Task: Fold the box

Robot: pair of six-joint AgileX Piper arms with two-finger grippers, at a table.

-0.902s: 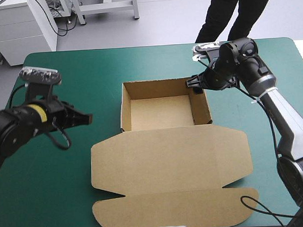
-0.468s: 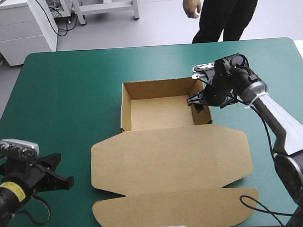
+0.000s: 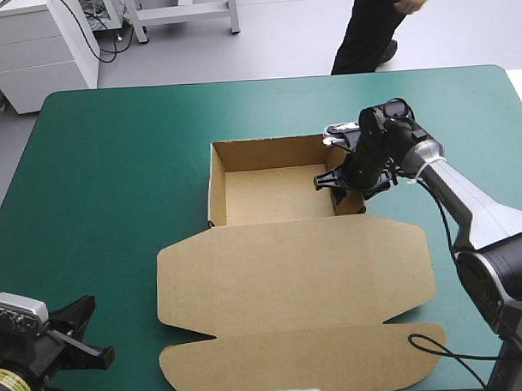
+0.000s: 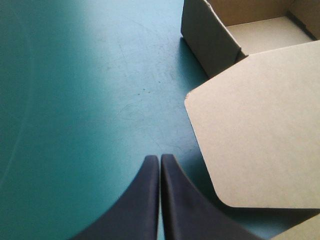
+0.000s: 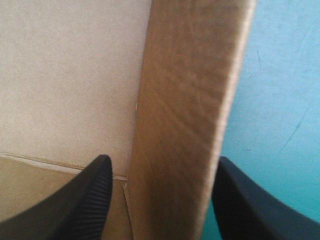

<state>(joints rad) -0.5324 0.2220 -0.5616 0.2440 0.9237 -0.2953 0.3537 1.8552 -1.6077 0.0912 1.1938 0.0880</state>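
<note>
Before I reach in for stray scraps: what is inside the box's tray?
Only bare brown floor shows in the box; the right gripper straddles its right wall, one finger inside, hiding floor beneath.

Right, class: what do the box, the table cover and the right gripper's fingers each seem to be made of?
Box: brown board, matte, likely cardboard; sharp creases, grainy surface.
Table cover: teal-green, smooth, faintly scratched; perhaps a vinyl or rubber mat.
Right gripper fingers: black, matte, finely ribbed inner face; probably rubber or plastic.
</note>
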